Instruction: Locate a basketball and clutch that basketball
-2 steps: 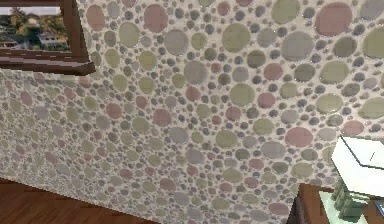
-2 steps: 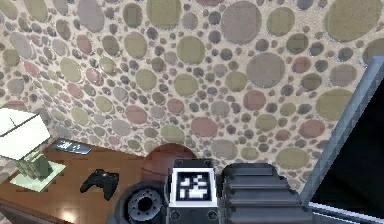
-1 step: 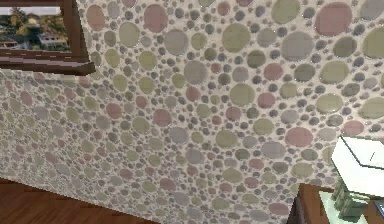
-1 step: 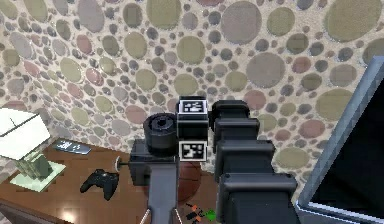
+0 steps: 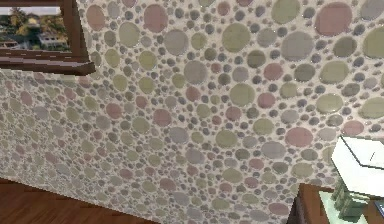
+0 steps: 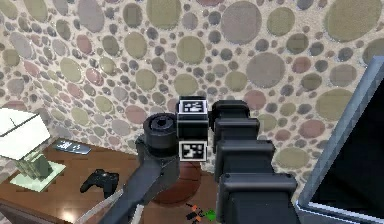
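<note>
Search judged nearly done, grasp unconfirmed: gripper (image 6: 155, 150) was by the dark wooden desk (image 6: 50, 200) with a brown rounded shape (image 6: 186, 178) (possibly the basketball, half hidden by the arm (image 6: 250, 170)) at its 7 o'clock, hold not determinable; game controller (image 6: 100, 182) at 8 o'clock, lamp (image 6: 25, 140) at 9 o'clock, spotted wallpaper (image 5: 200, 100) behind.

A lamp (image 6: 25, 145) and a black controller (image 6: 98, 182) crowd the surface (image 6: 70, 170) at the arm side view's left, the spotted wall (image 6: 250, 60) closes behind the end effector (image 6: 155, 137), a dark panel (image 6: 350, 150) bars the right
</note>
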